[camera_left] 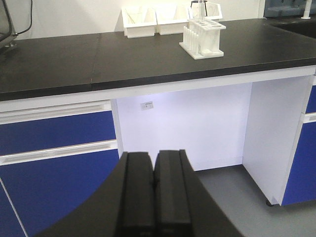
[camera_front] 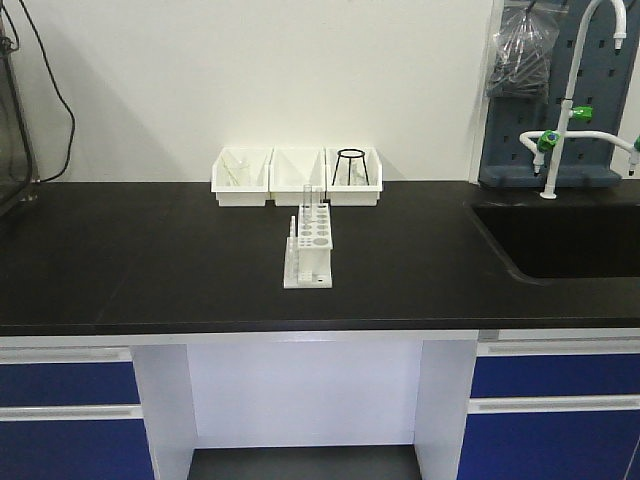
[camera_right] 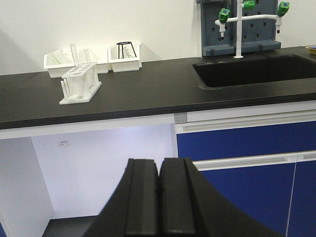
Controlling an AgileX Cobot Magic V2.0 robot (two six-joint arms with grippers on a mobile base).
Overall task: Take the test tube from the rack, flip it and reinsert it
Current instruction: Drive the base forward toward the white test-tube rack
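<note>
Tools sat idle: the left tool and the right tool both hung in front of the table's front edge, jaws pressed together on nothing, well apart from the rack. The test tube stood upright at the rack's far end beside its twin, so lifting, flipping and reinserting all looked undone. The front view placed the rack mid-table, near white bins at the back edge, yet showed neither tool; the right wrist view showed both tubes plainly, the left wrist view barely.
</note>
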